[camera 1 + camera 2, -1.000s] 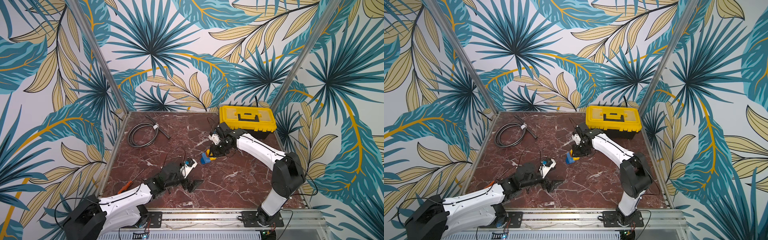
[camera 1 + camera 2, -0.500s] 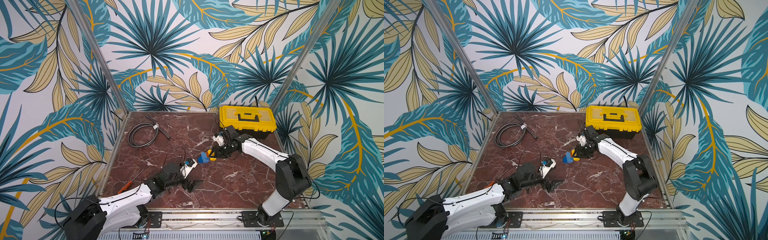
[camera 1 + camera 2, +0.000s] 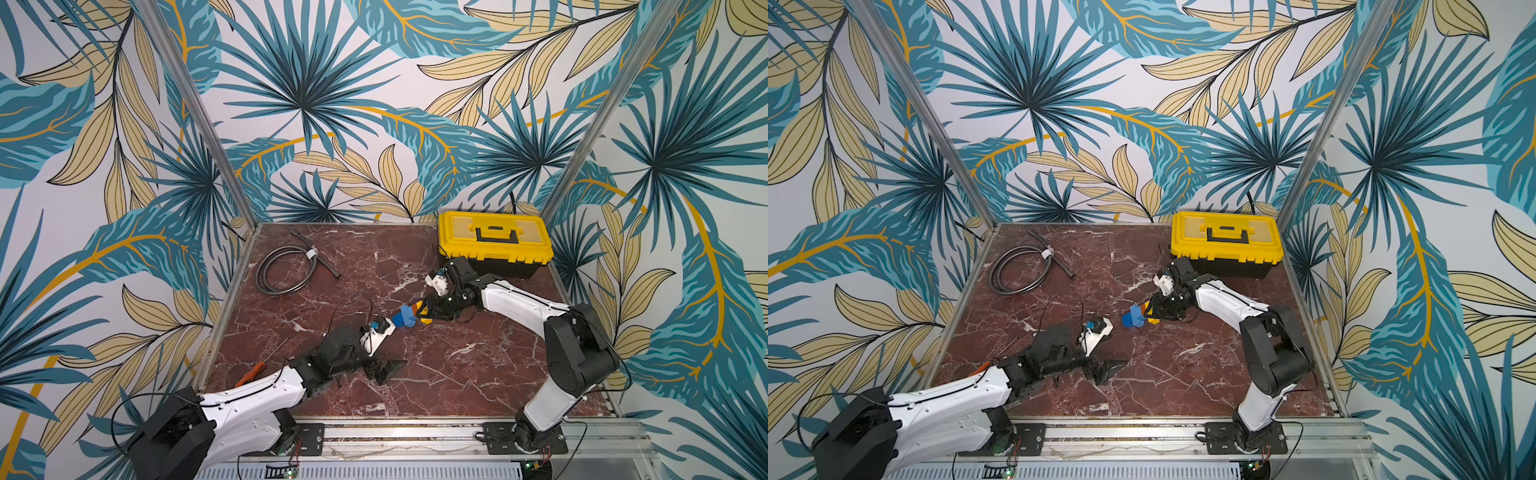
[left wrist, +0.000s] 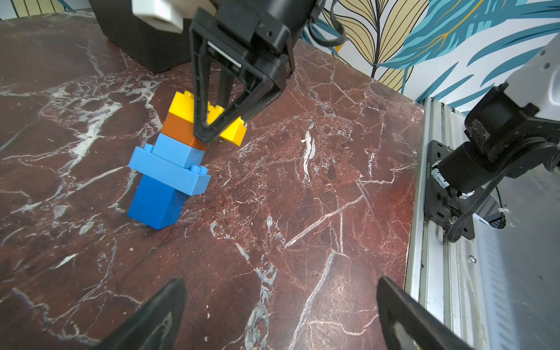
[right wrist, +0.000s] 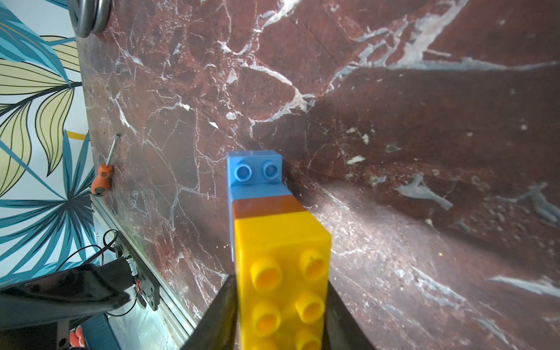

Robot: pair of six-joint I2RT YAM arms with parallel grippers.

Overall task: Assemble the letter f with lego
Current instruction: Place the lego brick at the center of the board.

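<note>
The letter f (image 3: 404,318) (image 3: 1133,318) is a joined stack: dark blue base, light blue crossbar (image 4: 169,172), light blue square, orange piece (image 5: 266,207), yellow bar (image 5: 281,272). It leans over mid-table, with its dark blue end (image 4: 154,203) on the marble. My right gripper (image 3: 426,312) (image 3: 1152,311) (image 4: 224,125) (image 5: 280,281) has a finger against each long side of the yellow bar, shut on it. Nearer the front, my left gripper (image 3: 384,368) (image 3: 1106,370) (image 4: 280,281) is open and empty, a short way from the stack.
A big yellow toolbox (image 3: 494,241) stands at the back right, just behind the right wrist. A coiled black cable (image 3: 286,270) lies at the back left. An orange-handled screwdriver (image 3: 249,374) (image 5: 103,178) lies by the left edge. A metal rail (image 3: 415,432) runs along the front.
The right gripper has tipped the stack from nearly upright over toward the left arm. The left arm has not moved.
</note>
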